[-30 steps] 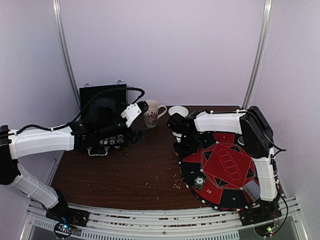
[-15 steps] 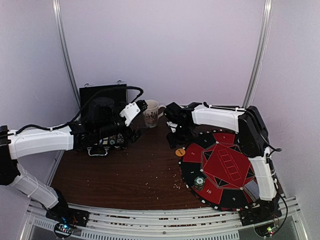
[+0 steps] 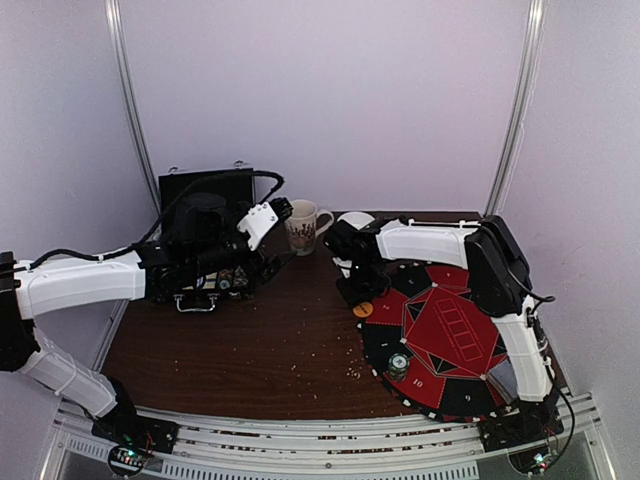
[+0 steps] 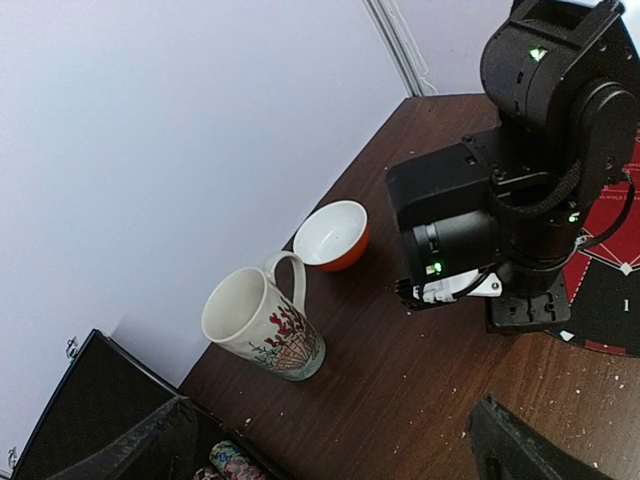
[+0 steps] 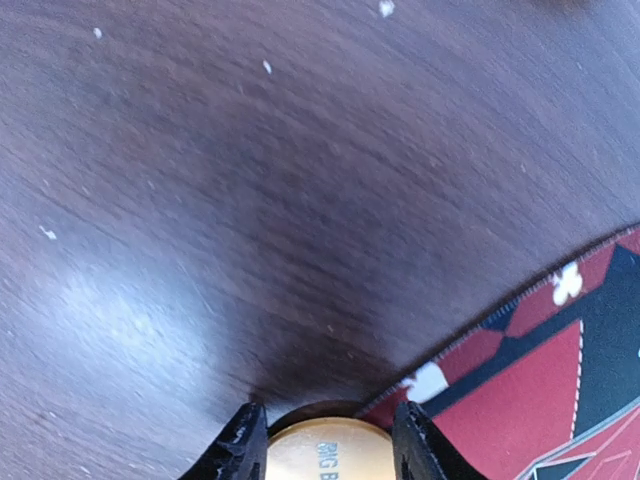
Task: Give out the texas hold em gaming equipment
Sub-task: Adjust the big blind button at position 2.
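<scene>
Item: orange disc [image 3: 362, 309], centre frame, at the mat [image 3: 440, 392] edge, newly laid there. Your right fingers [image 5: 243, 445] have dropped to flank it; whether they pinch it you cannot tell. Left fingers [image 4: 510, 452] spread wide.

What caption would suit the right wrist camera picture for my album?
The right pincer pinches an orange disc at the edge of the red-and-black mat on the wooden table.

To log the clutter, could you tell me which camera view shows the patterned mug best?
The left wrist view: the mug stands upright, large and unobstructed, beside the bowl. The top external view shows it only small and distant. The right wrist view misses it.
</scene>
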Available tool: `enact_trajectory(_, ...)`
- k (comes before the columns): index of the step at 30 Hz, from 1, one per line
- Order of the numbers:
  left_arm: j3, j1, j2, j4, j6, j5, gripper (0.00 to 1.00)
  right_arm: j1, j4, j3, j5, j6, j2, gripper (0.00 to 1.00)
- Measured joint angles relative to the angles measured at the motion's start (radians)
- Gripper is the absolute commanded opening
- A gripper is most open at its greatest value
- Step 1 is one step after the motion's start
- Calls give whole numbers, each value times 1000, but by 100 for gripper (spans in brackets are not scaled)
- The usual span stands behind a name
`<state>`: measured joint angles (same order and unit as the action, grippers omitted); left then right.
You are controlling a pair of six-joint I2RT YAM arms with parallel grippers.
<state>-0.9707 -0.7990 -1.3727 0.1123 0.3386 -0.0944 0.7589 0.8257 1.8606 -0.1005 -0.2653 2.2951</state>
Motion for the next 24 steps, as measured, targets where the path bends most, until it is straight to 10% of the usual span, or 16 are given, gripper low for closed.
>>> enact_trajectory(16, 0, 2, 0, 0, 0, 0, 98, 3, 19, -100, -40, 0, -72, 50)
enact_trajectory(24, 0, 2, 0, 0, 0, 2, 98, 2, 70, -84, 3, 12, -208, 70)
